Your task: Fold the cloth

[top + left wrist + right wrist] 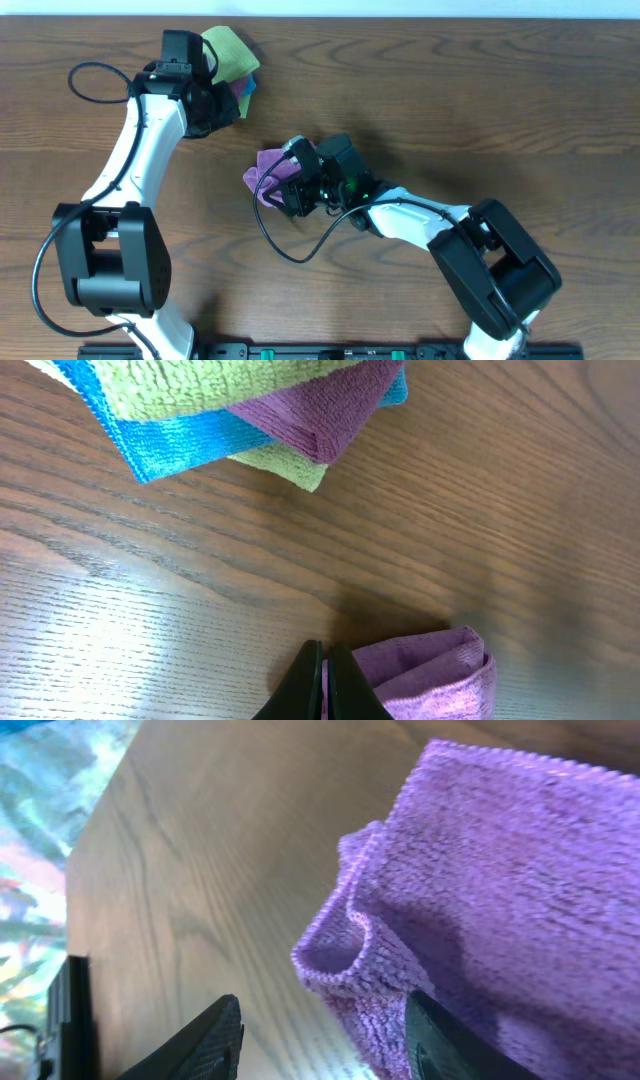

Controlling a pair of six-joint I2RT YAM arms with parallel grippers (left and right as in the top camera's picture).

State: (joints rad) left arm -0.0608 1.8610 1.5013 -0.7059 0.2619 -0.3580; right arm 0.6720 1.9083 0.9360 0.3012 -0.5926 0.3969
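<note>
Purple cloth [265, 172] lies bunched left of centre in the overhead view, on the wooden table [450, 90]. The right gripper [292, 190] sits at the cloth's right edge, touching it; from this view its jaw state cannot be determined. The left gripper [225, 108] is in the upper left of the frame, well apart from the purple cloth and at the left edge of a stack of folded cloths [232, 55] showing green, blue and pink layers. In the left wrist view, the left gripper [325, 685] appears at the bottom centre with its fingers pressed together and nothing between them. The purple cloth [430, 675] occupies the bottom right, just beside the fingers, with a rolled fold along its upper edge. The stack of folded cloths [230, 410] fills the upper left, with green, blue and purple layers overlapping. In the right wrist view, the right gripper [322, 1010] is spread, its two dark fingers [205, 1045] at the bottom of the frame. The purple cloth [520, 900] fills the right half, its curled corner lying between the fingers; the right finger overlaps the fabric, and the left finger is over bare table [200, 870].
</note>
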